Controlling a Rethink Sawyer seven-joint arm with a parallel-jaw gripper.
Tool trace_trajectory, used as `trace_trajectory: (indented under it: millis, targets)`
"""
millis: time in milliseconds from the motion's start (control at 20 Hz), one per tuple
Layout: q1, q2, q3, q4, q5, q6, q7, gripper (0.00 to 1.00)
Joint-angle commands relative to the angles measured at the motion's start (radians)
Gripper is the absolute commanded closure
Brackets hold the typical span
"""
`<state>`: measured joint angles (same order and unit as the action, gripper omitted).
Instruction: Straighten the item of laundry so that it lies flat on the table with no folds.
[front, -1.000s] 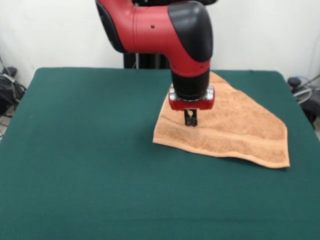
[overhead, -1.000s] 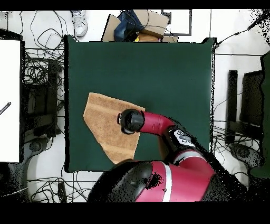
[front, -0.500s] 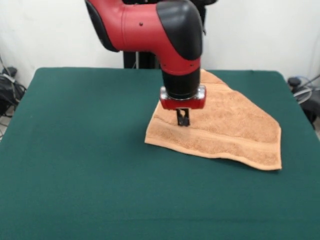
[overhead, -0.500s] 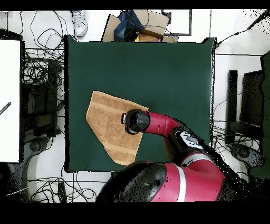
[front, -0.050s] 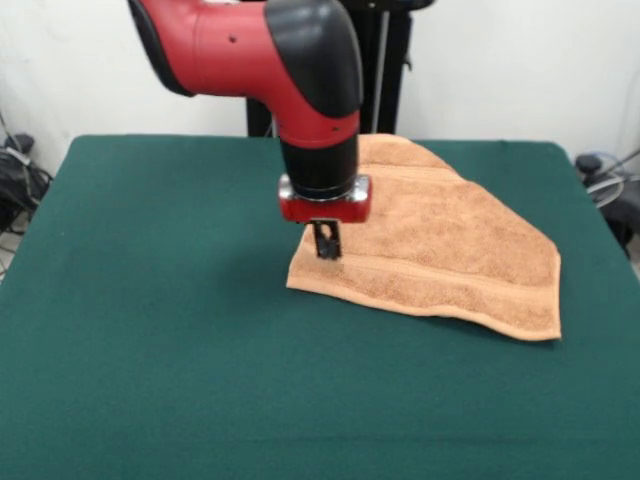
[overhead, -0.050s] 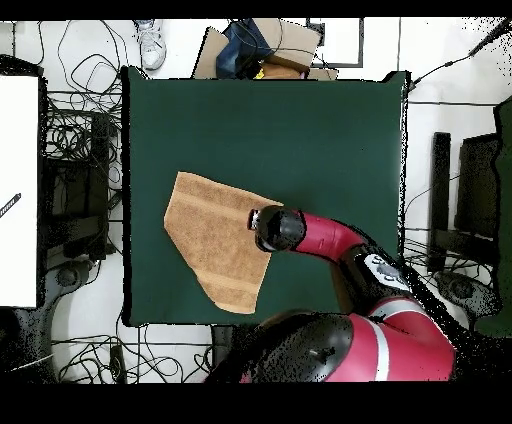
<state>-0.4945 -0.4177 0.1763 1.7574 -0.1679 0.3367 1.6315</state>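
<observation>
The item of laundry, a light orange-tan towel with a woven band, lies on the green table right of centre. It forms an uneven five-sided shape, with one part seemingly folded under. My gripper points straight down over the towel's near left corner, its tips at the cloth and its fingers close together. No cloth shows pinched between them. In the overhead view the towel sits at the table's lower left, and the gripper's head covers the towel's right edge.
The red and black arm reaches down over the towel's near left corner. Cables and boxes lie on the floor around the table. A white surface stands past the table's left edge in the overhead view.
The towel slid a little leftward in the front view with the gripper, then stayed put. The gripper kept moving left, from mid-towel to the near left corner.
</observation>
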Motion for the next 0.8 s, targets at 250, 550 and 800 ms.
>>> trace_trajectory:
  millis: [250,550,800]
  targets:
    - [-0.027,-0.005,0.001,-0.104,-0.062,-0.055,0.061,1.00]
    - [0.020,-0.041,-0.032,-0.071,-0.059,-0.085,0.118,1.00]
    - [0.078,-0.098,-0.065,-0.022,-0.038,-0.075,0.165,1.00]
